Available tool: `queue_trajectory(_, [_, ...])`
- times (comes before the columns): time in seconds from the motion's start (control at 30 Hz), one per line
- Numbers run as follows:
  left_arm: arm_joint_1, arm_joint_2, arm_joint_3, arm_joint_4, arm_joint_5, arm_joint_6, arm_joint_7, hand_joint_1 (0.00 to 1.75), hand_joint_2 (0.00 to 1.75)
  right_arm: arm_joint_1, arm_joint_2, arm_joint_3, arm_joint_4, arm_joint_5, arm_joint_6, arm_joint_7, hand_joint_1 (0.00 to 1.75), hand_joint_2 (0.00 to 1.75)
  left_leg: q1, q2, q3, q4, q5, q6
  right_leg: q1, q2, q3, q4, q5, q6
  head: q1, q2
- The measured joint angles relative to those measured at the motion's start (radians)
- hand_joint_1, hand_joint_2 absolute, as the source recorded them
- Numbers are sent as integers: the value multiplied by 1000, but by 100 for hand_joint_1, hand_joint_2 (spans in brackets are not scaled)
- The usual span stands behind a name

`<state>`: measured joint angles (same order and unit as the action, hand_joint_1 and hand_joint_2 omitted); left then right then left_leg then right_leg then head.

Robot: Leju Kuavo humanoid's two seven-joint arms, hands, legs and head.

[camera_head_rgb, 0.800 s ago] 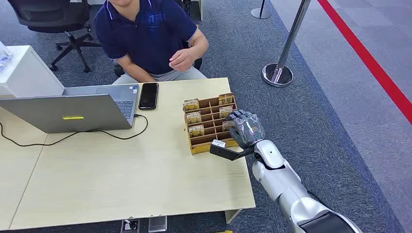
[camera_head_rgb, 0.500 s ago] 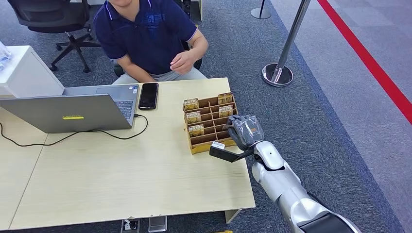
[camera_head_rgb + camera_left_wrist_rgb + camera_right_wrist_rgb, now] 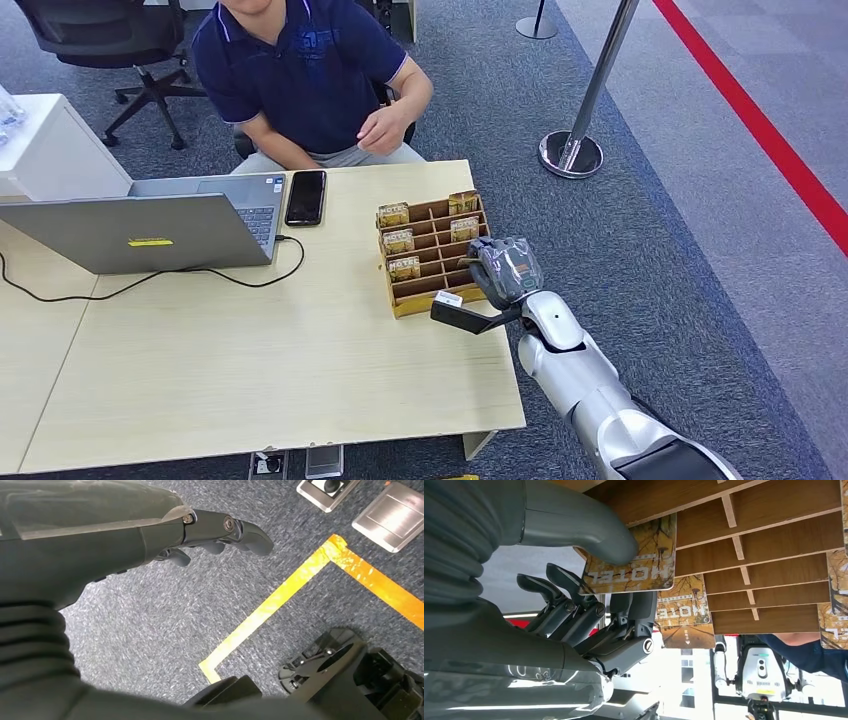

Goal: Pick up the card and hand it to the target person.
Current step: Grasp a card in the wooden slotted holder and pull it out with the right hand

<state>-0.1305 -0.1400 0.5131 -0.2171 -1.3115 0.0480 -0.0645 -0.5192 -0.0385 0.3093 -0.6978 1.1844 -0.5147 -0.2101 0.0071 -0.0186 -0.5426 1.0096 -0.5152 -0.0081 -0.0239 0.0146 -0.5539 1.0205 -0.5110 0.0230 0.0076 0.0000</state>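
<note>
light wood table (image 3: 250, 370) on grey carpet | autumn-print MOTEL card (image 3: 634, 565) pinched by right hand (image 3: 589, 605), at rack (image 3: 432, 252) by table's right edge | left hand (image 3: 150, 535) loose, empty

Head view evenly lit from overhead, sharp, soft short shadows under the laptop (image 3: 140, 232) and wooden rack (image 3: 432, 255). Right wrist view: blown-out bright background, glare on the silver arm. Left wrist view dim, foreground hand (image 3: 125, 535) blurred.
</note>
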Motion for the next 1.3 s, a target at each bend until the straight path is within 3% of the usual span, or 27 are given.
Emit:
queue_trajectory(0.1, [0,0,0,0,0,0,-5,0,0,1,0,0,0,-1,0,-3,0,175,0,0,0,0,0,0,0,0,0,0,0,0,0,0])
queue_trajectory(0.3, [-1,0,0,0,0,6,-7,0,0,0,0,-1,-3,-13,-3,-14,1,175,0,0,0,0,0,0,0,0,0,0,0,0,1,0])
queue_trajectory(0.43, [-1,0,0,0,0,7,-7,0,0,-3,0,-3,-6,-14,-6,-15,175,175,0,0,0,0,0,0,0,0,0,0,0,0,0,0])
queue_trajectory(1.2, [1,0,-3,0,0,9,-10,0,0,11,0,-3,-11,-14,2,-9,175,175,0,0,-1,0,0,0,0,0,-1,0,0,0,1,0])
queue_trajectory(1.3, [1,0,-3,0,0,9,-10,0,131,11,0,-3,-12,-14,2,-9,175,175,0,0,-1,0,0,0,0,0,-1,0,0,0,1,0])
